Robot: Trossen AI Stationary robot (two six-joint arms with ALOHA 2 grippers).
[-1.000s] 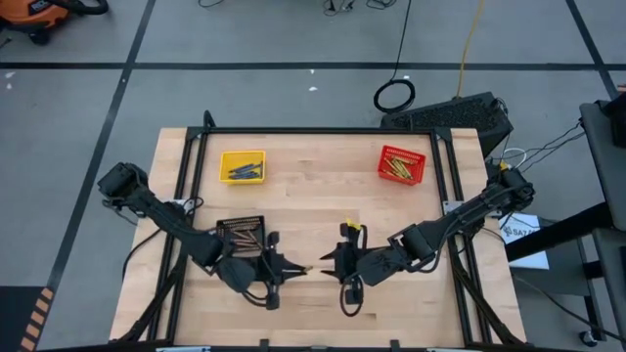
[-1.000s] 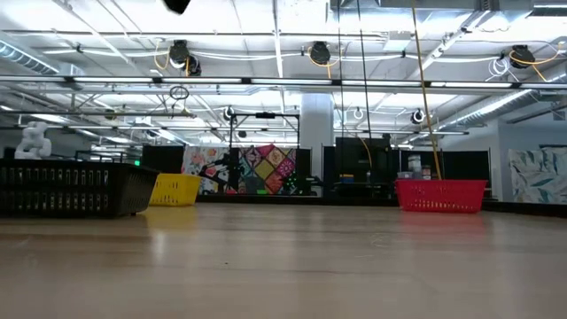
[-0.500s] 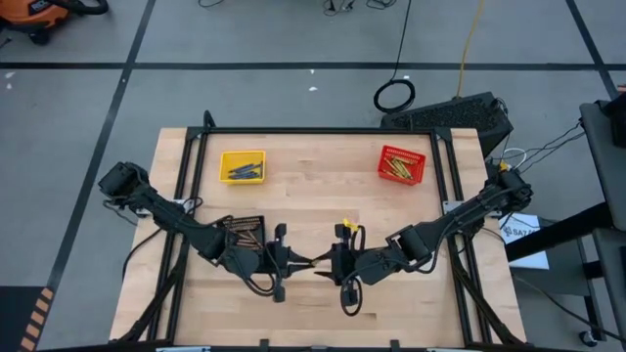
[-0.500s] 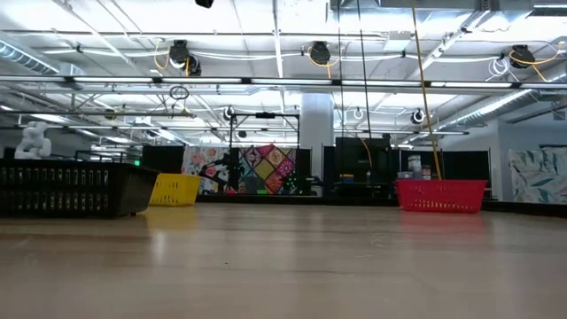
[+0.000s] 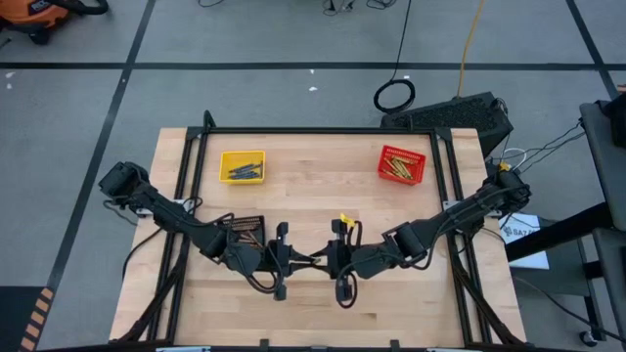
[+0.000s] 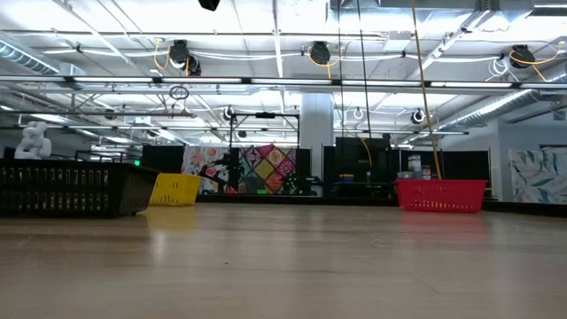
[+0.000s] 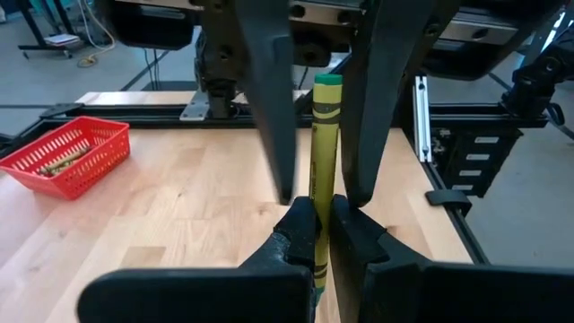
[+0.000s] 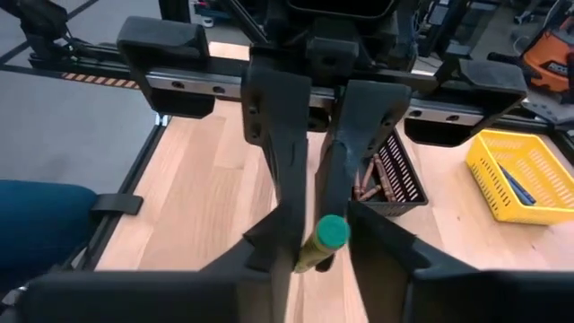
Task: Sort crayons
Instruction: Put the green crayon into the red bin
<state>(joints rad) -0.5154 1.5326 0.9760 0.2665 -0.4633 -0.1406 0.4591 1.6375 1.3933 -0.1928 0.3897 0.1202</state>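
- Mid-handoff over the table, in front of the black basket: L gripper pinched tight on a yellow-green crayon, R gripper straddling the same crayon's free end.
- R claw: fingers either side of the crayon, narrowing; can't tell if they've bitten yet. L claw: nearly shut, holding the crayon's lower end.
- Crayon sits between the two grippers, off the table, just right of the black basket in the high view.
- Done so far, by the look of it: yellow basket holds dark bluish crayons, red basket holds yellow-green ones. Sorting well along.
- Left: black basket still has brown-tan sticks in it; may be their home or the supply, can't tell. This crayon prob. bound for the red basket, R arm's side.
- Counts: 3 baskets, 2 arms, 1 crayon in the air. Crayons in baskets too small to count; several in each.
- No loose crayons seen on the table.
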